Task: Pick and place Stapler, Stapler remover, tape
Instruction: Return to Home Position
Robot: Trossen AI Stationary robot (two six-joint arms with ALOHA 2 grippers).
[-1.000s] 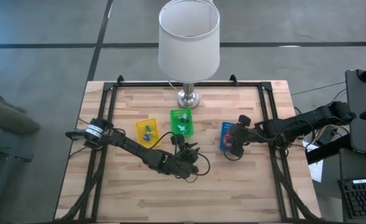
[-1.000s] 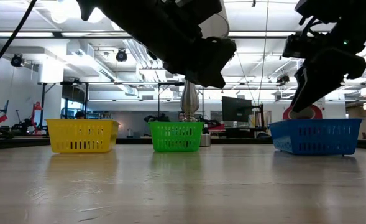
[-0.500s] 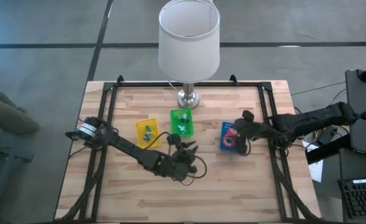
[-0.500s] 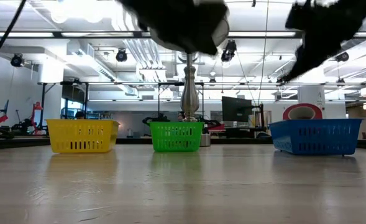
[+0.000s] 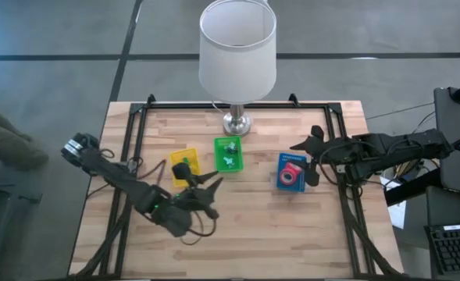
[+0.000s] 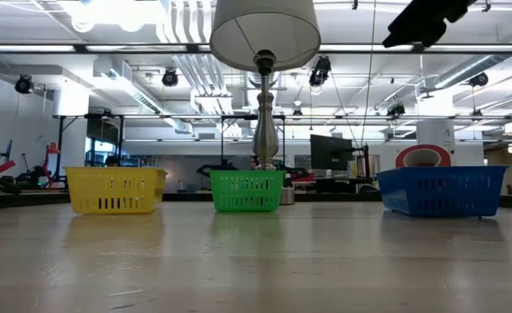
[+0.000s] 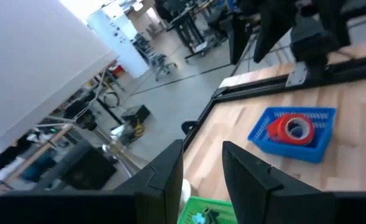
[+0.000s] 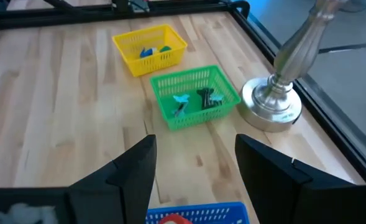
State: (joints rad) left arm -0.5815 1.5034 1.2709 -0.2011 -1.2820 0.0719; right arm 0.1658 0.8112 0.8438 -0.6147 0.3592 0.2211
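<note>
High view puts the left claw [image 5: 208, 193] over the front-left part of the counter [image 5: 253, 242], just in front of the yellow bin [image 5: 184, 165]. Its fingers are spread with nothing between them, as the left wrist view confirms [image 7: 202, 168]. Small blue and green items lie in the yellow bin. Just beside it, the green bin [image 5: 229, 153] holds a pale blue piece and a dark one; which is the stapler I cannot tell. The lamp [image 5: 237, 47] stands just behind the green bin. Farther right, the tape [image 5: 292, 173] rests in the blue bin [image 5: 290, 172], with a red roll showing plainly. The right claw [image 5: 306, 160] hangs just beside that bin on its right, fingers apart and empty.

With everything binned, what is left appears to be parking both arms. For a clean retreat, each claw should lift before it swings. That matters most on the right, where a low sweep could clip the bin wall and tip the rolls out. The left arm's cable hangs near the yellow bin, so a slow, high withdrawal looks safest.
</note>
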